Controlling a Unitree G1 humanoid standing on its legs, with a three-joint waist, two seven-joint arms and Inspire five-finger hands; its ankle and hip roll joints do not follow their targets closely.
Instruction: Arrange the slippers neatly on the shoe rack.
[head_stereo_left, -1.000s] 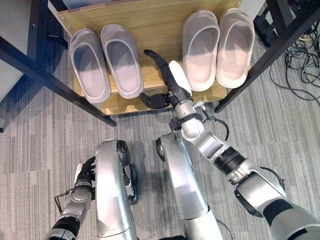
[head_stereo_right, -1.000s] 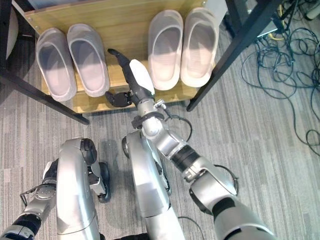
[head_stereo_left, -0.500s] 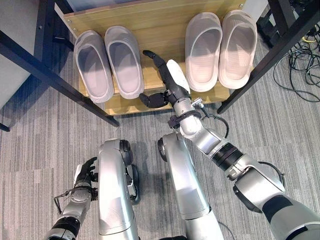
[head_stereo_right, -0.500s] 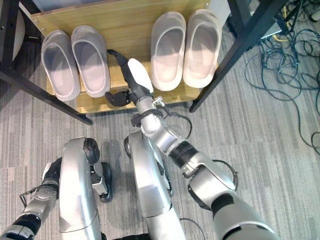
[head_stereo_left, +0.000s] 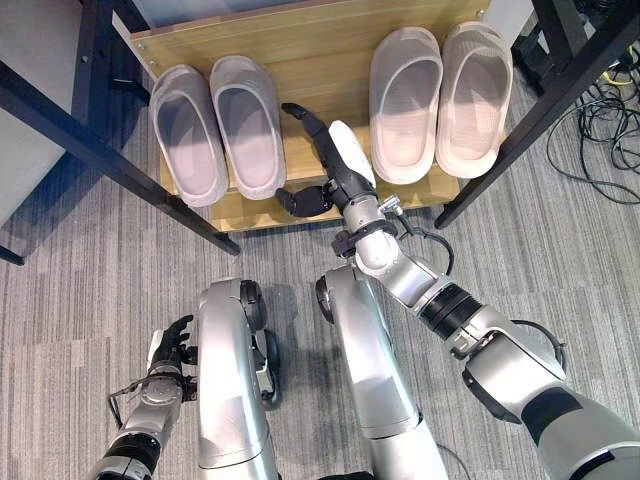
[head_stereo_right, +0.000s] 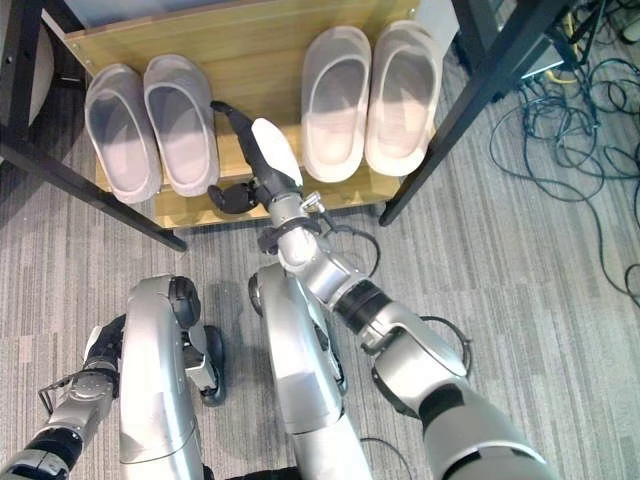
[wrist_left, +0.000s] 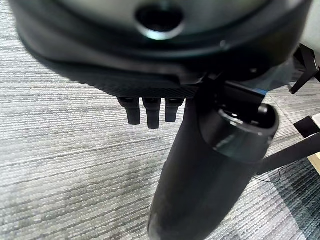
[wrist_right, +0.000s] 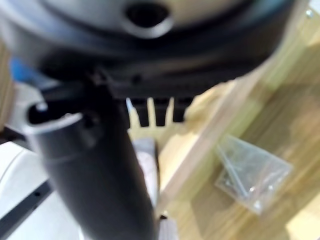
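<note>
**Inspector A:** Left eye view: we find both grey slippers (head_stereo_left: 215, 128) and both beige slippers (head_stereo_left: 440, 88) paired on the shoe rack (head_stereo_left: 310, 40). Right hand (head_stereo_left: 335, 160) lies between them, fingers straight, holding nothing.

**Inspector B:** Left hand (head_stereo_left: 170, 345) hangs low, fingers relaxed. We judge one risk: a sideways sweep of the right hand nudging a slipper askew.

A pale grey-lilac pair of moulded foam slippers (head_stereo_left: 215, 128) sits left on the light honey-coloured wooden shoe rack shelf (head_stereo_left: 300, 45), and a cream-pink pair of foam slippers (head_stereo_left: 440, 97) sits right. The rack's slanted metal legs (head_stereo_left: 120, 165) are black. The carpeted floor (head_stereo_left: 90, 290) is grey with fine streaked stripes. The right robot hand (head_stereo_left: 330, 160) is black with a white cover.
</note>
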